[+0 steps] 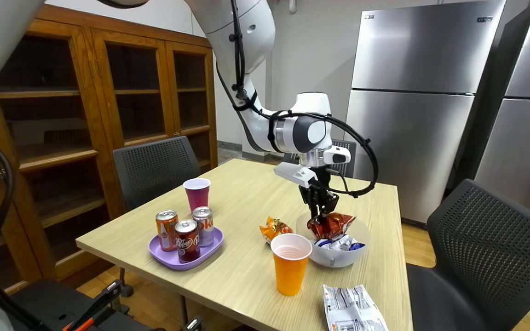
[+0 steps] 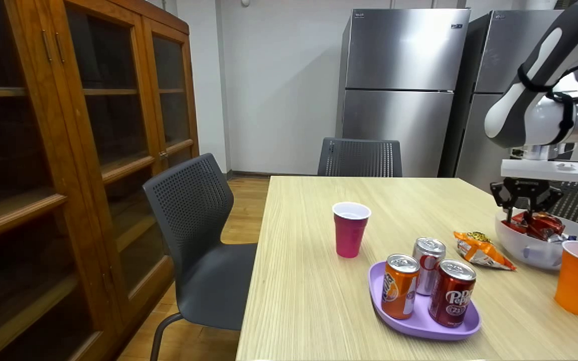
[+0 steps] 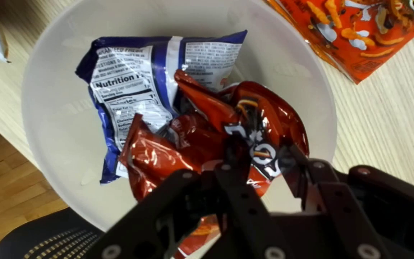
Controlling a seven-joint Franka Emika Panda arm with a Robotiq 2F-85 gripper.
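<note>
Pointing the hand (image 3: 262,145) down into a white bowl (image 3: 59,118), right at a crumpled red bag (image 3: 201,135). Showing the fingers (image 3: 241,201) spread part way in the wrist view, with a gap between; gripping nothing, as far as can be told. Finding the red bag inside the bowl toward four o'clock, partly over a blue-and-white bag (image 3: 131,97) toward ten. Seeing an orange bag (image 3: 365,39) just outside the rim at two, on the pale wooden surface (image 1: 246,184). In an exterior view, making out an orange cup (image 1: 290,271) upright at eight o'clock from the bowl, a printed white packet (image 1: 353,308) between five and six, and a purple tray (image 1: 164,256) well apart at nine. Counting an orange can (image 1: 167,232), a dark red can (image 1: 187,241) and a silver can (image 1: 205,227) on the tray. Noting a magenta cup (image 1: 197,197) upright at twelve from the tray. Glimpsing a wooden cabinet (image 1: 91,78) beyond the surface at ten o'clock and a steel refrigerator (image 1: 412,138) at two.
</note>
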